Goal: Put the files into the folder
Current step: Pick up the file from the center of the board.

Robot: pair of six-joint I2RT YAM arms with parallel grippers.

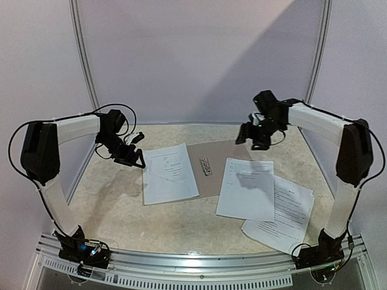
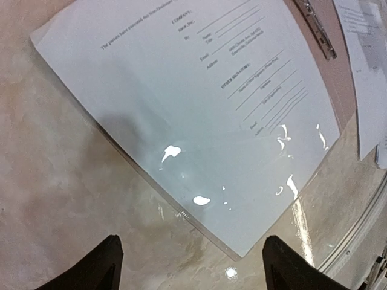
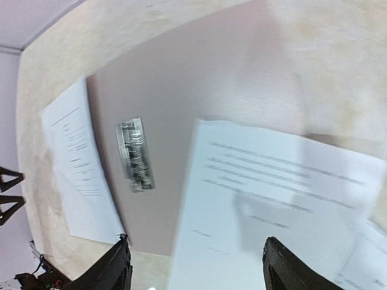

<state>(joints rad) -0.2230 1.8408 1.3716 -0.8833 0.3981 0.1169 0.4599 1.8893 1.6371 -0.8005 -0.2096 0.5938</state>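
While L gripper (image 1: 132, 156) hangs spread, empty, just beside left sheet (image 1: 169, 173) lying partly on folder (image 1: 215, 182), mid sheet (image 1: 247, 188) overlaps folder's R edge; R gripper (image 1: 259, 138) above, likewise spread, empty; last stack (image 1: 285, 212) off on table (image 1: 121, 211). Mid-loading; next prob.: pinch stack edge, slide onto folder.

Soft, dim light; white glare spots on the left sheet (image 2: 199, 121); a shadow on the middle sheet (image 1: 245, 196); right wrist view blurred.
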